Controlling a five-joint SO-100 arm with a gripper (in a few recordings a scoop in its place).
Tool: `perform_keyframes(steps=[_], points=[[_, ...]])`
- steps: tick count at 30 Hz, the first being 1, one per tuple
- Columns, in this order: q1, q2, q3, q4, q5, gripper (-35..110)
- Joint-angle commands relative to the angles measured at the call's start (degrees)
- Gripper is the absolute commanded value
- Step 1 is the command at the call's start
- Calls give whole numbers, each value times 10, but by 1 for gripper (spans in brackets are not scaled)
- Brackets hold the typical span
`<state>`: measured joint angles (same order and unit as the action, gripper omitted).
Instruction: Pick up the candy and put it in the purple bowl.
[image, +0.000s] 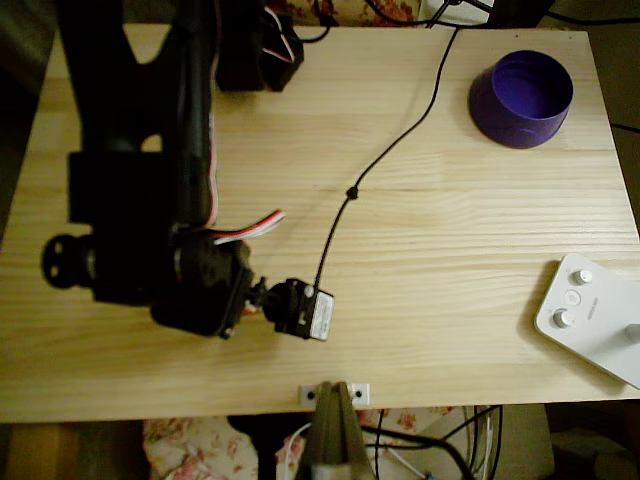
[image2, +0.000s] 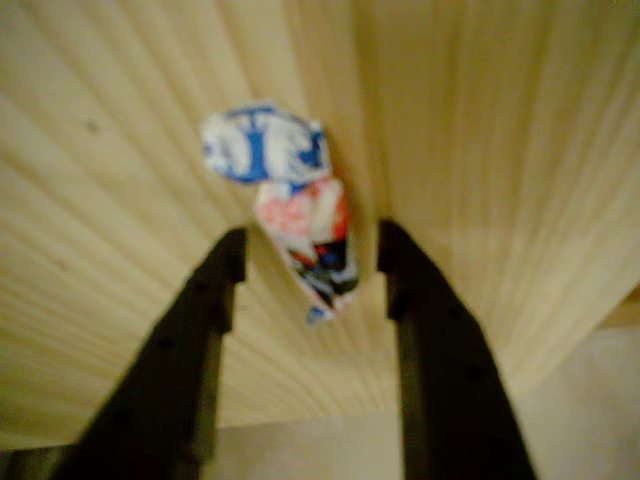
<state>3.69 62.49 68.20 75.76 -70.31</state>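
**Claw spread over the candy, grasp not yet made**

Overhead view: your black arm (image: 150, 150) reaches down the left side of the frame, folded forward so the wrist hangs low over the lower-left part of the wooden desk (image: 450, 260). A small camera module (image: 305, 310) sits at the end of the wrist, its thin black cable (image: 385, 155) trailing up toward the top edge. The arm's bulk covers the spot beneath it, so you cannot make out the candy from here. The purple bowl (image: 522, 98) stands at the upper right, well apart from the arm, open side up and ready to receive. A white remote-like device with knobs (image: 592, 315) lies at the right edge, lower down; it is no part of your job.

Wrist view: the candy (image2: 295, 205) lies on the desk in the upper middle of the frame, its blue-and-white twisted end farther from you and its red-marked end reaching down between the two dark fingers. The claw (image2: 310, 270) is spread, one finger on each side, neither visibly touching the wrapper. That straddle looks like the setup for a pinch across the sweet's narrow side. The picture is blurred, so you cannot tell how close the tips are to the wood. The lower end sits nearer the right finger; expect the wrapper to shift as you close.
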Motion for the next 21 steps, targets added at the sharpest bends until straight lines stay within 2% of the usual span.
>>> perform_keyframes(steps=[1,21], points=[[4,12,-52,7,1,16],[8,8,-61,-18,51,8]])
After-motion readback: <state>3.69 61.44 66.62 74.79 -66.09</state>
